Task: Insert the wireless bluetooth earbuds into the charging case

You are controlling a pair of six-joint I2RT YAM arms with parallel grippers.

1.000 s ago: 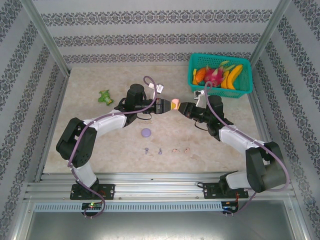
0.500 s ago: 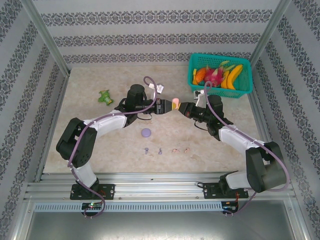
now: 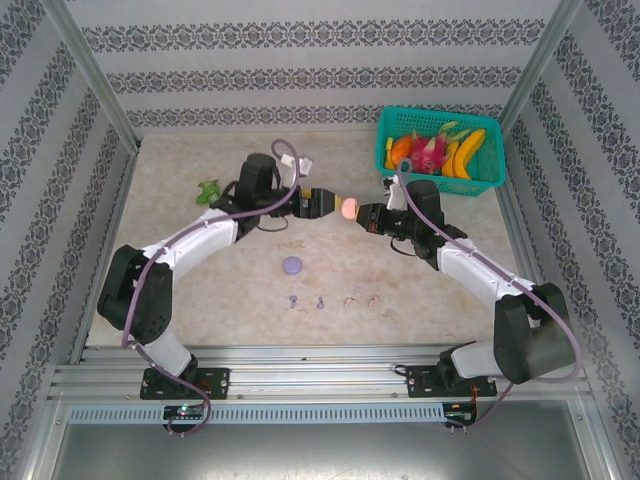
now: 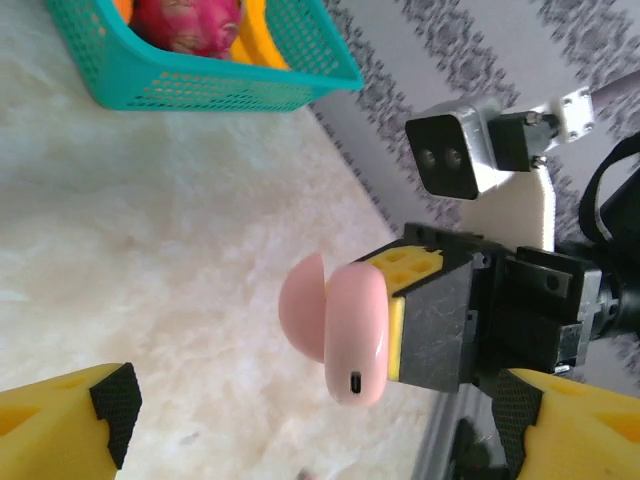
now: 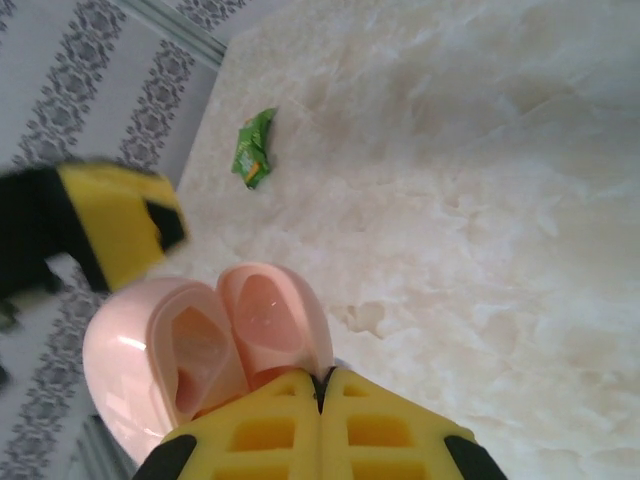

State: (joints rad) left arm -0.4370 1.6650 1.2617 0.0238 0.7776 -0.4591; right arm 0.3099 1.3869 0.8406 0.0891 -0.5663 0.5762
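Pink glossy plastic forms the shell of the pink case (image 4: 345, 335), which is held in the air above the middle of the table (image 3: 200, 280), between the two arms. The right gripper (image 3: 363, 214) has its fingers pressed onto the edge of the case body. The lid (image 4: 300, 305) stands ajar, and the right wrist view shows two empty wells (image 5: 200, 345) inside. The left gripper (image 3: 328, 205) faces the case from the opposite side with its fingers spread wide, pinching nothing.

The four earbuds lie in a row on the table, nearer the arm bases and well apart from the held case: two purple earbuds (image 3: 293, 302) on the left and two pink earbuds (image 3: 350, 299) on the right. The purple case (image 3: 292, 265) lies flat just beyond the purple pair.

Handling notes (judgement):
- The pink case is probably light and rigid. Its curved, polished shell is likely slippery, so an edge pinch may let it pivot. Keep the grip on the body, not the lid, so the hinge is not strained.
- Each earbud is tiny, very light and smooth, and will likely roll or skid if nudged. Take hold across the rounded head, leaving the stem free to enter its well.
- The pink pair presumably belongs in the pink case.
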